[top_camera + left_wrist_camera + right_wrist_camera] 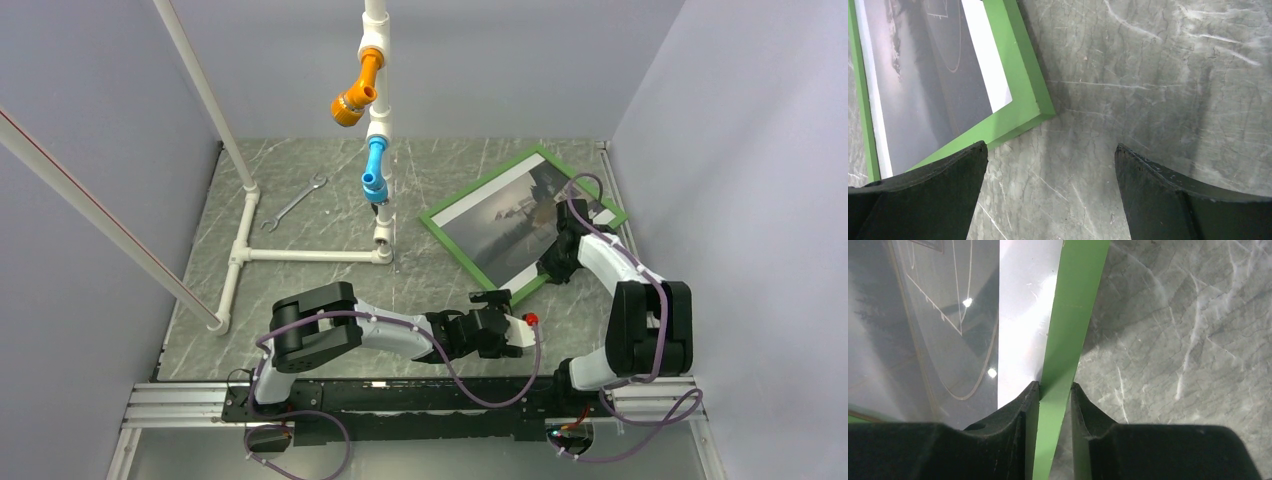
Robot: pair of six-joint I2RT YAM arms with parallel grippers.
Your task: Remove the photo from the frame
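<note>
Rail of bright green picture frame (1075,315), pinched in right gripper (1054,390), runs straight ahead; greyscale paper photo (938,330) just leftward; left gripper (1050,150) wide open, empty.

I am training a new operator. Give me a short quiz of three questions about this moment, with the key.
1. True or false: the right gripper is shut on the green moulding of the frame.
2. Fill in: the photo lies ____ the frame.
3. Choose one. The left gripper is:
A. open above the table, near a corner of the frame
B. shut on the photo
C. shut on the frame

Key: 1 true; 2 inside; 3 A.
</note>
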